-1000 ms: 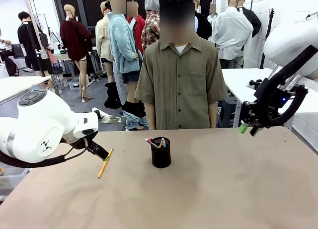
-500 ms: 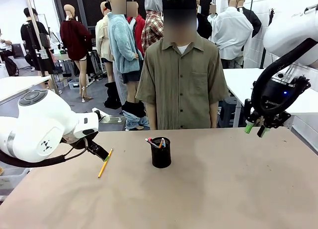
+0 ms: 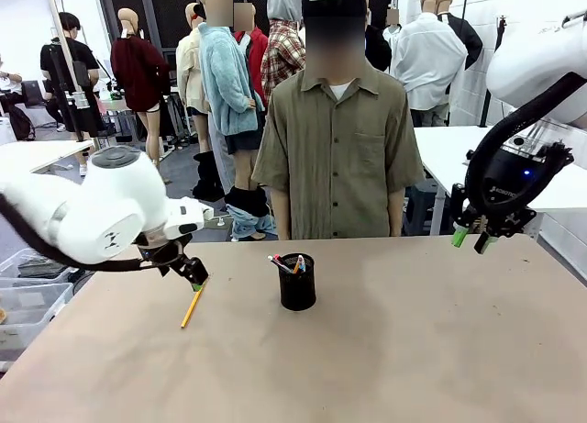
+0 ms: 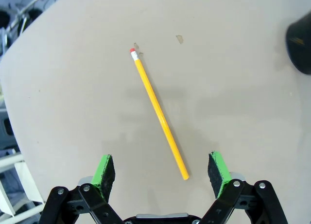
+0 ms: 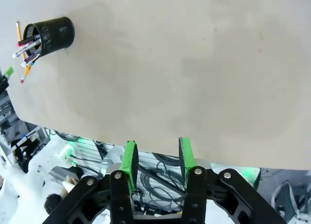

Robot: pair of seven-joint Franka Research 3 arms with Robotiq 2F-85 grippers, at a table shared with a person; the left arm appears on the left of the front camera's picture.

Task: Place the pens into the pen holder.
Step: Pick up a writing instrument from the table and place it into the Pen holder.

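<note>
The left gripper (image 4: 160,162) hangs wide open and empty over the yellow pencil (image 4: 158,114), which lies flat on the desk (image 4: 233,88) with its near end between the pads. Well apart, the right gripper (image 3: 472,239) is half open and empty, and the pen holder (image 3: 297,285) stands mid-desk.

Bright, even indoor light from overhead, no glare on the matte surface (image 3: 413,350); the pen holder (image 3: 297,285) throws just a faint soft shadow around its base, and the front view is sharp at the holder, softer in the room far behind it. Left wrist view is crisp, with pale smudgy shadows on the surface left of the holder. Right wrist view is wide-angle: the surface edge below the holder bows, and past that edge things wash out bright.
</note>
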